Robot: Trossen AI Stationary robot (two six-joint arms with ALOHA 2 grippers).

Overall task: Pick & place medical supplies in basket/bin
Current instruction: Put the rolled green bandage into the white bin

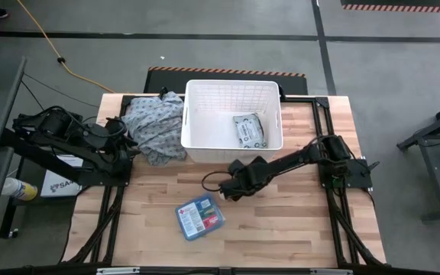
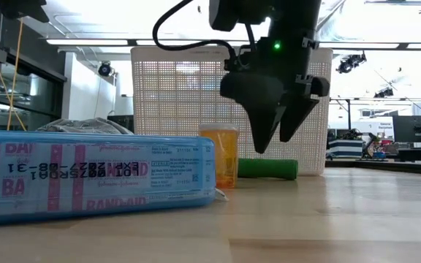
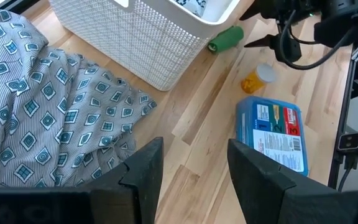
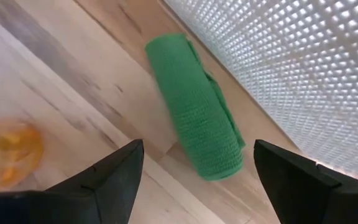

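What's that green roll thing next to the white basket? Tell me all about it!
The green roll looks like a knitted or woven bandage wound into a short cylinder. It lies on its side on the wooden table, close along the white basket wall; whether they touch is unclear. The right gripper hangs open above it, not touching.

A packet (image 1: 249, 131) lies in the basket (image 1: 197, 141). The cloth heap (image 1: 153, 126) lies against the basket's left side. A bandage roll (image 3: 225, 38) lies before the basket, a pill bottle (image 3: 257, 78) nearer, the first-aid box (image 1: 199, 217) nearest.
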